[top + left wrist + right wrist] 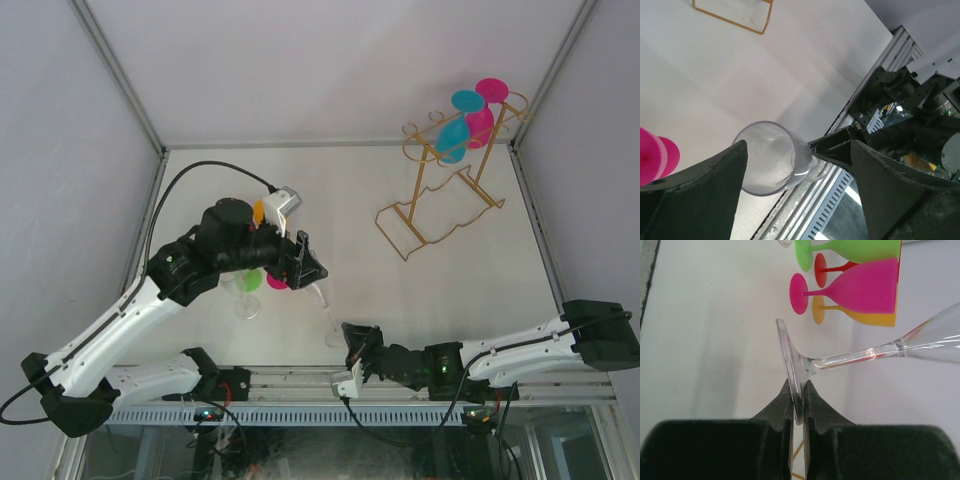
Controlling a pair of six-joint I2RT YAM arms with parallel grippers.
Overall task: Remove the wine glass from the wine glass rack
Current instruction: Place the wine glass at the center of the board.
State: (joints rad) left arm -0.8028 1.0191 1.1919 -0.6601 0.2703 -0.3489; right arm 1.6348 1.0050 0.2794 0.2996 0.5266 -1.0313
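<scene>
Low over the white table [470, 290], my right claw [798, 386] pinches the round foot of a clear stemmed wine glass [865, 354], my left claw [799, 150] open over its bowl.

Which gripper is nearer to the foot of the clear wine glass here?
Right. The right gripper is shut on the foot of the clear wine glass. The left gripper is open at the other end, fingers either side of the bowl.
</scene>
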